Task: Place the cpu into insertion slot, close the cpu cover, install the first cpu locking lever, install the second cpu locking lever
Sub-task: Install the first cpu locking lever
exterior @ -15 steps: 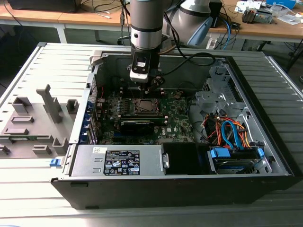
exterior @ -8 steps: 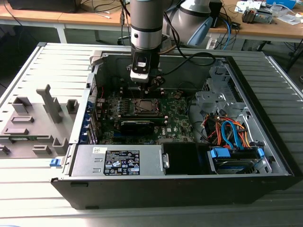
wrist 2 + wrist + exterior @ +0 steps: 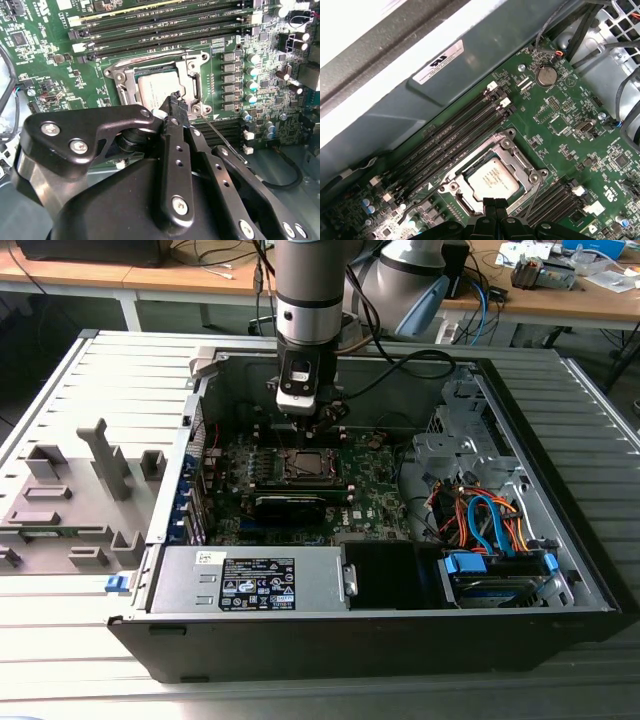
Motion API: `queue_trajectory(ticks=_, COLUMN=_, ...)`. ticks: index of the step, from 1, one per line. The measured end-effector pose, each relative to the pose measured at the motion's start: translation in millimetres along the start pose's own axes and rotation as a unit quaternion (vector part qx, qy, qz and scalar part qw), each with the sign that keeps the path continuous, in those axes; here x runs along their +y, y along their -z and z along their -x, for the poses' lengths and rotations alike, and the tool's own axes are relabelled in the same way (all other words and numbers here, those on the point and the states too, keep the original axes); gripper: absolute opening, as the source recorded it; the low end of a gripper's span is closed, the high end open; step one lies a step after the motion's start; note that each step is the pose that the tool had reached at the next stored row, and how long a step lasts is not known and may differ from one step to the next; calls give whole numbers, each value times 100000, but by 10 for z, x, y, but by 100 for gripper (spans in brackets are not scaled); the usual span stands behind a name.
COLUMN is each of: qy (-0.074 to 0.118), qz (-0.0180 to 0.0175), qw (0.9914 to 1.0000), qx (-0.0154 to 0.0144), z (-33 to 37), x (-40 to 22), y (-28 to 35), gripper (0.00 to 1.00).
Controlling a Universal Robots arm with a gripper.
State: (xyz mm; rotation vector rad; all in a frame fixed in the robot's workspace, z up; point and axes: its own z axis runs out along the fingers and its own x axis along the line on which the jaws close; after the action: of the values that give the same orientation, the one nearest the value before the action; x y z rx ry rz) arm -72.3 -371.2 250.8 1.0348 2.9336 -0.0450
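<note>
Already seated: cpu under lowered cpu cover;
beside its edge, fingers pressed together, holding nothing visible; locking lever looks unlatched.

Arm vertical; claw seemingly pinched together

Soft, even light comes down from overhead. The computer case throws mild shadow over its circuit board. In the first wrist view the case rim blows out white, and the chip gleams pale.
</note>
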Motion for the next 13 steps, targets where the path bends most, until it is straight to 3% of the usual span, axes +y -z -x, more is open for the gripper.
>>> queue_trajectory(ticks=13, qy=2003, qz=76, qw=99980, qx=-36, z=0, x=0, y=0, gripper=11)
